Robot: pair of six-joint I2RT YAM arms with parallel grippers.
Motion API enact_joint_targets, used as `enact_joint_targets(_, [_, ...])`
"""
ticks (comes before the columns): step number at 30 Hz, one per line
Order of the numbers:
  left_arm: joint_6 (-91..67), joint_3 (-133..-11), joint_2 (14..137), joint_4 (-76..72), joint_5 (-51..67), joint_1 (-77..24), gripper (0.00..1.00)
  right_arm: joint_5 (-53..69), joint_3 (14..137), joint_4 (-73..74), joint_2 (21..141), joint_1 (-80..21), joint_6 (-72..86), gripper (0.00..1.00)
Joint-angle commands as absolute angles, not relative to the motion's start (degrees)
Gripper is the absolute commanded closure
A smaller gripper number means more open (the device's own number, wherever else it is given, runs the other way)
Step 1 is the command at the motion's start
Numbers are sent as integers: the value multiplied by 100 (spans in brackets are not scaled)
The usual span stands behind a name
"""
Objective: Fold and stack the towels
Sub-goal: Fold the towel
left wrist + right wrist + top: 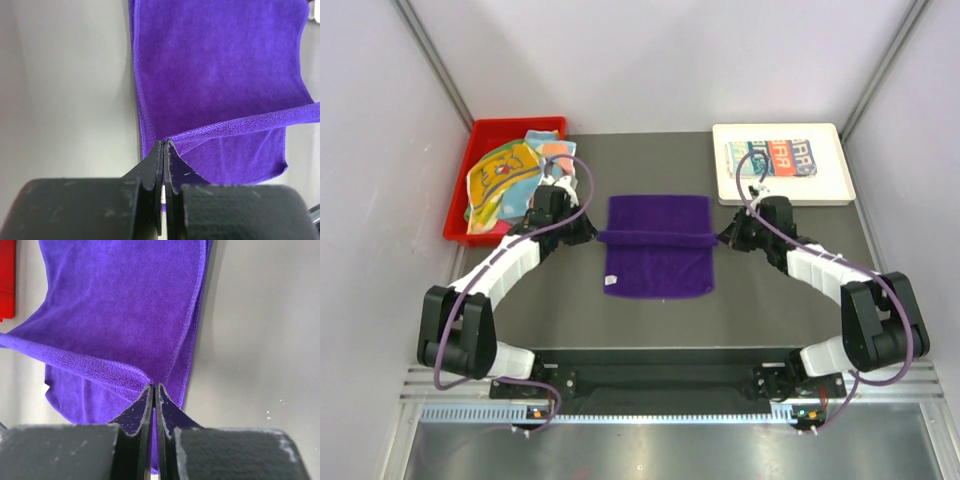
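Observation:
A deep purple towel (657, 262) lies in the middle of the table, its far part lifted into a taut ridge between both arms. My left gripper (594, 236) is shut on the towel's left corner; in the left wrist view the purple towel (220, 75) hem runs out of the pinched tips of the left gripper (164, 145). My right gripper (721, 238) is shut on the right corner, and the right wrist view shows the purple towel (120, 305) edge clamped in the right gripper (153, 386). A folded teal, orange and white lettered towel (776, 157) rests on the white tray (840, 185).
The red bin (458, 208) at the back left holds several crumpled towels, yellow printed (503, 178) and multicoloured. Its corner shows as a red bin (7, 280) edge in the right wrist view. Walls close in on both sides.

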State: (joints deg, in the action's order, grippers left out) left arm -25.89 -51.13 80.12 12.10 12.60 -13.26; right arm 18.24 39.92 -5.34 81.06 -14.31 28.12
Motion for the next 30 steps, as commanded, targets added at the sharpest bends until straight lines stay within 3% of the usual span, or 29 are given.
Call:
enact_joint_targets(1, [-2575,-4957,7691,1134,1011,-1318,100,1504,3911,-984,7779,-1529,2848,100])
enact_joint_targets(30, [-2769,-4632,7277,1758,519,-1775,100,1310,3147,-896,6900,-1758,2909,100])
